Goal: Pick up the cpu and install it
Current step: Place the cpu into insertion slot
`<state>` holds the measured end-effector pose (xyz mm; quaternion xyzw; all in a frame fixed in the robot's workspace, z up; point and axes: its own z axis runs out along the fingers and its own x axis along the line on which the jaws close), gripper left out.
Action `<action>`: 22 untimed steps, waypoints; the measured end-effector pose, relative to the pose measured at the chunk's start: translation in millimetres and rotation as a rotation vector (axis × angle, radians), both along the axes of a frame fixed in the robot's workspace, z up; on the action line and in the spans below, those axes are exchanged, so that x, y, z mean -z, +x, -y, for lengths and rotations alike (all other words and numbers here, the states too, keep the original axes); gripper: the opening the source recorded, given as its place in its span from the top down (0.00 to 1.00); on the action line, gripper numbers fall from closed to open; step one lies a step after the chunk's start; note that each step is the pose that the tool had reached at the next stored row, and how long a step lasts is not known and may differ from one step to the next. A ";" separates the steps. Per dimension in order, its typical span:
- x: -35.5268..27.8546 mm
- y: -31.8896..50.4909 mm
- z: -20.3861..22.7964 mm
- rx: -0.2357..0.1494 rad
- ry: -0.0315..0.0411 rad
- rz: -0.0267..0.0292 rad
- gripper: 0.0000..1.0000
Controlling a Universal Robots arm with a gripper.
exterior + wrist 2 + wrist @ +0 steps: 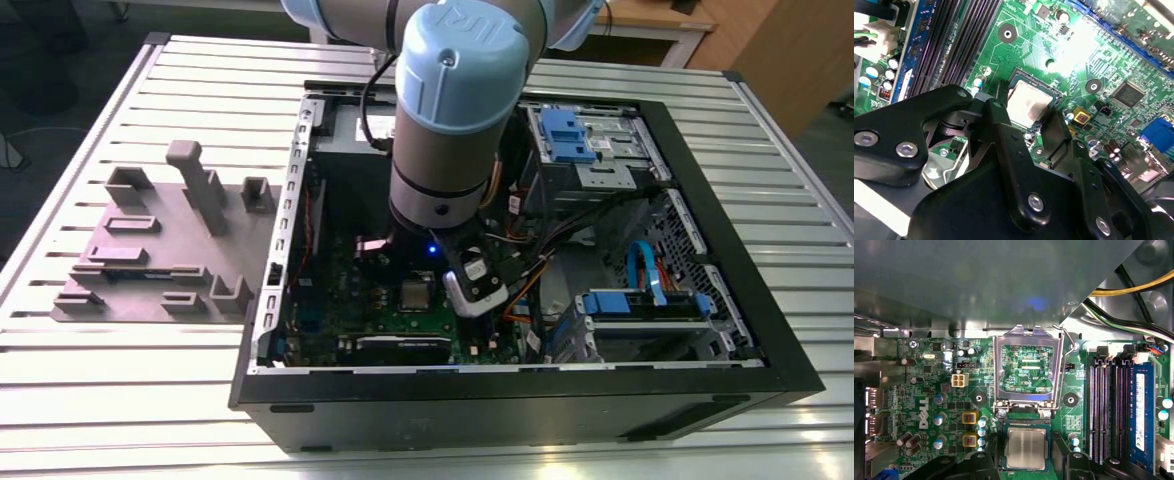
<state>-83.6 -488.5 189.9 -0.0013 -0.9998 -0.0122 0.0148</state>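
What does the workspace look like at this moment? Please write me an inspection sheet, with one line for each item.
Surface: a slatted metal table carries an open computer case.
Job's things: the cpu lies in its socket on the green motherboard; the hinged metal frame is swung open beside it.
Clutter: a grey fixture block sits on the table, at the exterior view's left of the case.
Grippers: the pincer is inside the case, at the cpu's socket.
Cables: yellow and black wires run near the memory slots; a blue cable lies by the drive bays.
Surroundings: wooden furniture stands behind the table.
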 end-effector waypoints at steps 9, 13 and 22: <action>2.4 0.1 0.1 0.000 -0.0008 0.0001 0.48; 1.2 0.0 -0.1 0.000 0.0012 -0.0001 0.53; -5.0 0.0 0.1 0.000 0.0000 -0.0034 0.53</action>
